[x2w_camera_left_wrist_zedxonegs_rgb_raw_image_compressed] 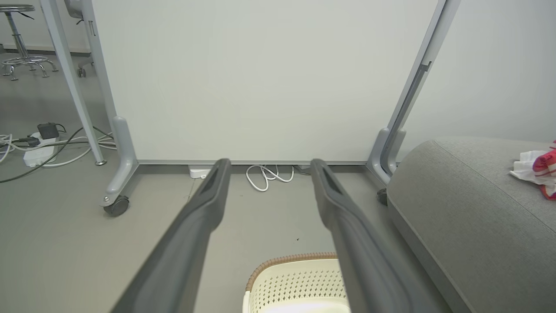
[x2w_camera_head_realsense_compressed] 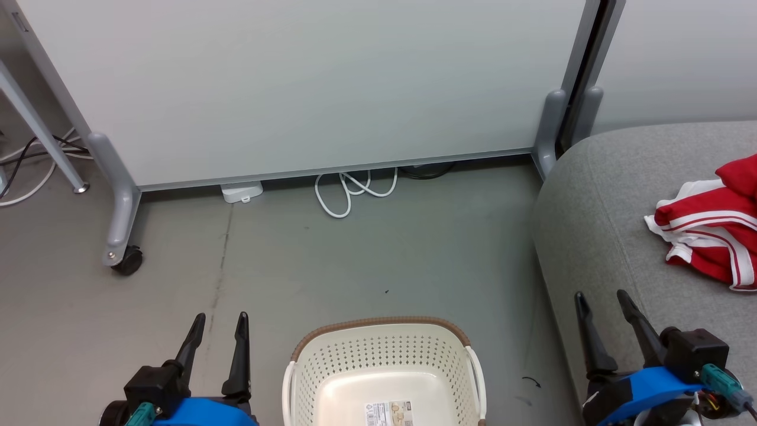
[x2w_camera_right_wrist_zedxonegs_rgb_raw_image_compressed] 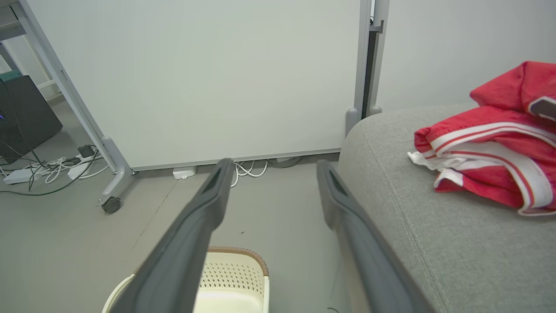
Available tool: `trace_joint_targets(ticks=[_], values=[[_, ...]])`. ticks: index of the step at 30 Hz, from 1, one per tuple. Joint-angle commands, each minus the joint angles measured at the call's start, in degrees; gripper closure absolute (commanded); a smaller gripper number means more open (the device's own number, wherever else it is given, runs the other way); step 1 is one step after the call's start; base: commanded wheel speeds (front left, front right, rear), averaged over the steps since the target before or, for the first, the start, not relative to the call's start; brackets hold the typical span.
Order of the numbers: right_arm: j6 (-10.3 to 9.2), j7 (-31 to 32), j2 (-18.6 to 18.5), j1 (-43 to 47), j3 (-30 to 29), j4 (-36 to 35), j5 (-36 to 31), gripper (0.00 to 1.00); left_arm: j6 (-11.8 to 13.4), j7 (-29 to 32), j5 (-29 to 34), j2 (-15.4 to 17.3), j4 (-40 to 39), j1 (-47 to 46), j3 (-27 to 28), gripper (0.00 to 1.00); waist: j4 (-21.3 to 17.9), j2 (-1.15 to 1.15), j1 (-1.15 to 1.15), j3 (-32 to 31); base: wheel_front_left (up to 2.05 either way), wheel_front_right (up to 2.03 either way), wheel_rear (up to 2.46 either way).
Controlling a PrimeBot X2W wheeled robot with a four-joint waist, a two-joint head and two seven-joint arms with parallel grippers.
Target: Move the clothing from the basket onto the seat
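The clothing (x2w_camera_head_realsense_compressed: 707, 231) lies on the seat (x2w_camera_head_realsense_compressed: 597, 225), which stands right of the basket (x2w_camera_head_realsense_compressed: 384, 355) on the floor (x2w_camera_head_realsense_compressed: 355, 260).

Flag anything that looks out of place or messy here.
Nothing is spilled or damaged. The clothing lies in a crumpled heap on the seat, not folded; a white cable loops loosely on the floor beneath the partition.

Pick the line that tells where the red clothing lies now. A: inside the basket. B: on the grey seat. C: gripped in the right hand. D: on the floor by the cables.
B: the clothing lies heaped on the seat, while the basket shows just a paper label on its visible floor and the right hand is open, holding nothing.
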Motion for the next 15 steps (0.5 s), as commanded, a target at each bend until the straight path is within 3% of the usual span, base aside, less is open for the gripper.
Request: trace_joint_targets(ticks=[1, 7, 8, 15], values=[[0.03, -0.19, 0.12, 0.35, 0.17, 0.15, 0.25, 0.0, -0.04, -0.17, 0.28, 0.24, 0.13, -0.51, -0.02, 0.0, 0.06, 0.0, 0.0, -0.02, 0.0, 0.0, 0.0], [0.03, -0.08, 0.12, 0.33, 0.61, 0.2, 0.33, 0.0, -0.04, -0.17, 0.41, 0.05, 0.01, -0.3, 0.37, 0.0, 0.12, 0.0, 0.0, 0.1, 0.0, 0.0, 0.0], [0.0, 0.0, 0.0, -0.02, 0.58, 0.16, 0.31, 1.0, 0.0, 0.01, 0.11, -0.07, 0.04, 0.0, 0.19, 1.0, 0.12, 0.0, 0.0, 0.09, 0.0, 0.0, 0.0], [0.0, 0.45, 0.16, 1.25, 0.6, 3.96, 0.41, 1.0, 0.0, 0.42, -0.13, -1.06, 3.5, 2.55, -0.04, 1.0, 0.13, 0.0, 0.0, 0.1, 0.0, 0.0, 0.0]])
